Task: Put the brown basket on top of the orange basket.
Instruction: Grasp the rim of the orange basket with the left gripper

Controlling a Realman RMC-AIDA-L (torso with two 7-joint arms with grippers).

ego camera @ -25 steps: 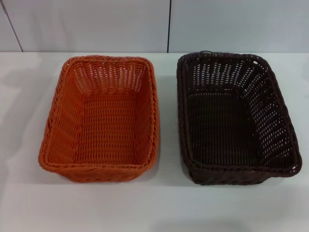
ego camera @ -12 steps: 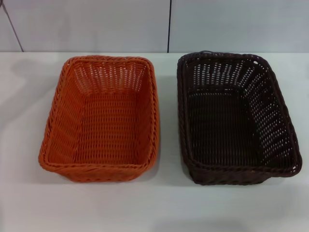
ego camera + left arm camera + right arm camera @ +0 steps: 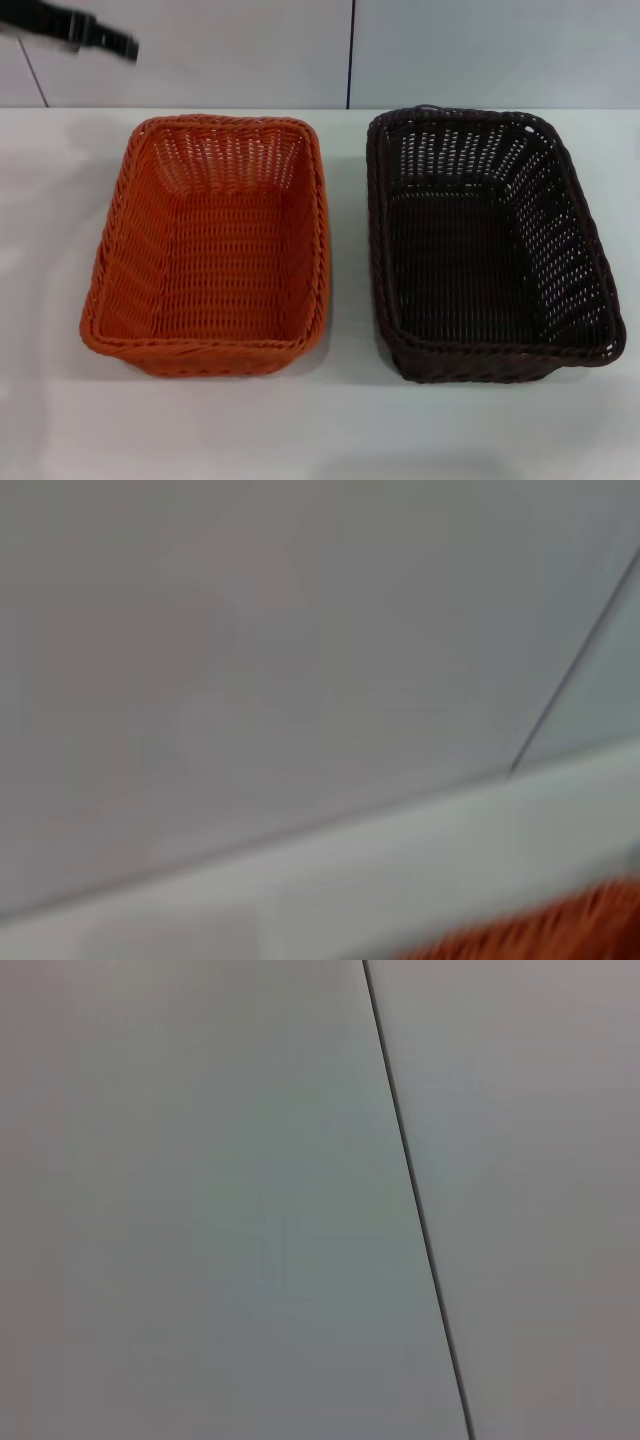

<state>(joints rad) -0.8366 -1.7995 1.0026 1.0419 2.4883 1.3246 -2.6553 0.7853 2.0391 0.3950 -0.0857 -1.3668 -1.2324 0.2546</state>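
The orange basket [image 3: 210,250] sits on the white table at the left, open side up and empty. The brown basket [image 3: 485,250] sits beside it at the right, a small gap apart, also upright and empty. My left gripper [image 3: 118,44] shows as a dark blurred shape at the top left, high above the table and beyond the orange basket's far left corner, touching nothing. The left wrist view shows a blurred edge of the orange basket [image 3: 560,930] below the wall. My right gripper is out of view, and its wrist view shows only the wall.
The white table [image 3: 320,430] runs to a pale panelled wall [image 3: 450,50] close behind both baskets. A dark vertical seam [image 3: 350,55] runs down the wall between the baskets.
My left arm has come into the head view at the top left, where it was absent before. Both baskets have stayed put.
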